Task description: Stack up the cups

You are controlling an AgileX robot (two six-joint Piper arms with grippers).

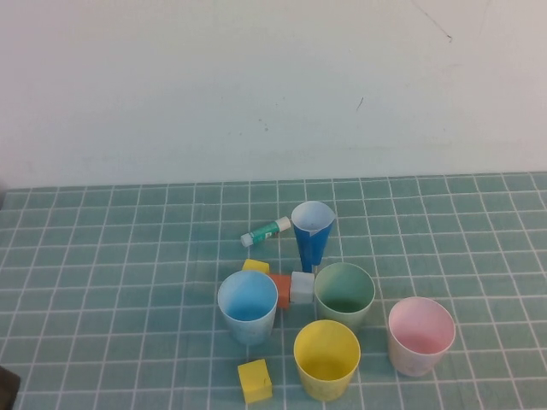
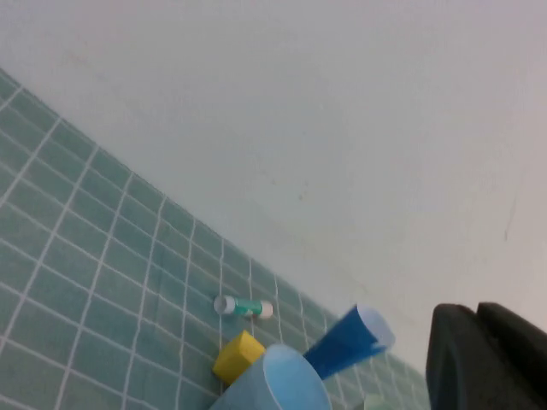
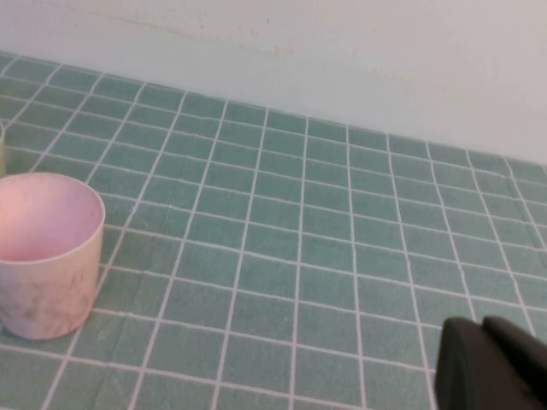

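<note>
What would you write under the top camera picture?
Four cups stand unstacked near a blue cone; the left gripper's tip shows at the lower left edge.

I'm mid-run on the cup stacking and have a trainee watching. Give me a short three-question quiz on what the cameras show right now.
1. True or false: the pink cup is already nested in another cup.
2. How many small blocks are on the table?
3. Which cup stands nearest the lying glue stick: A yellow cup, B dark blue cone cup, C green cup?

Also: is either gripper over the cups in the high view?

Key: 1 false, it stands alone. 2 four. 3 B. Neither; the left gripper shows only at the lower left edge there, and the right gripper not at all.
</note>
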